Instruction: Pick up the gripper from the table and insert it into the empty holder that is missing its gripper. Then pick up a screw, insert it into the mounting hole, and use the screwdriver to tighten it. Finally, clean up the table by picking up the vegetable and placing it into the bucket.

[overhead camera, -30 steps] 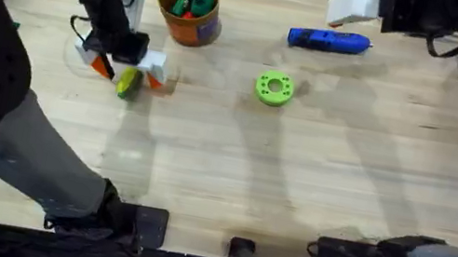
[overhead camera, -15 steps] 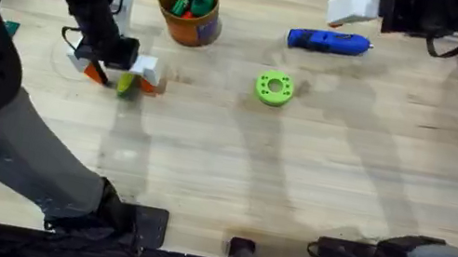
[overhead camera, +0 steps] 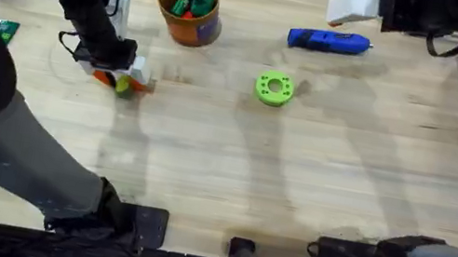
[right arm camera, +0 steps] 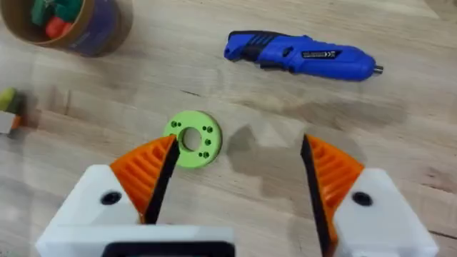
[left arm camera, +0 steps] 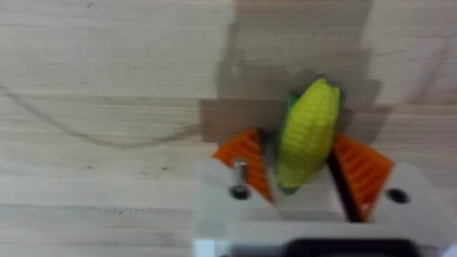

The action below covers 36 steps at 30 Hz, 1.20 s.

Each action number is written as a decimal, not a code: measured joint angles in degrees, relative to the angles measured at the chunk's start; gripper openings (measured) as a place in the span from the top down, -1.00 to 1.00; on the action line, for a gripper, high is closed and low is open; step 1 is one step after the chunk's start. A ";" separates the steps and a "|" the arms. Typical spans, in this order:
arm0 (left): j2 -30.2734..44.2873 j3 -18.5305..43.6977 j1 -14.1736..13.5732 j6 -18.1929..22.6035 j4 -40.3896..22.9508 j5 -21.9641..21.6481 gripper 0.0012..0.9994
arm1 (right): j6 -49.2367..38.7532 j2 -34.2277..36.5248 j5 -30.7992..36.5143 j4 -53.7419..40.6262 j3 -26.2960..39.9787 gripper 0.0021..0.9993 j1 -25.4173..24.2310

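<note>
left wrist view: left gripper [left arm camera: 303, 168] clamps the vegetable [left arm camera: 307, 135] btwn orange pads; right gripper [right arm camera: 235, 175] spread wide above the table [right arm camera: 400, 143].

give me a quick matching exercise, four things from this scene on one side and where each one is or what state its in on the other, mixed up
Things:
1. vegetable
2. screwdriver
3. bucket
4. right gripper

Places or states:
A. lying on the table at the far side, right of the bucket
B. jaws spread apart, holding nothing
C. pinched between the left gripper's orange pads
D. standing upright with green and red toy pieces inside

Pairs: 1-C, 2-A, 3-D, 4-B
</note>
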 joint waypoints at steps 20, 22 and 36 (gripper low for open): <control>1.36 8.97 -0.13 0.54 -8.36 5.09 0.93 | 0.00 0.00 0.00 0.00 0.00 -0.99 0.00; 1.56 14.45 -0.13 0.69 -9.73 6.81 0.93 | 0.00 0.00 0.00 0.00 0.00 -0.99 0.00; 1.28 34.48 -3.12 0.67 -4.25 19.63 0.93 | 0.00 0.00 0.00 0.00 0.00 -0.99 0.00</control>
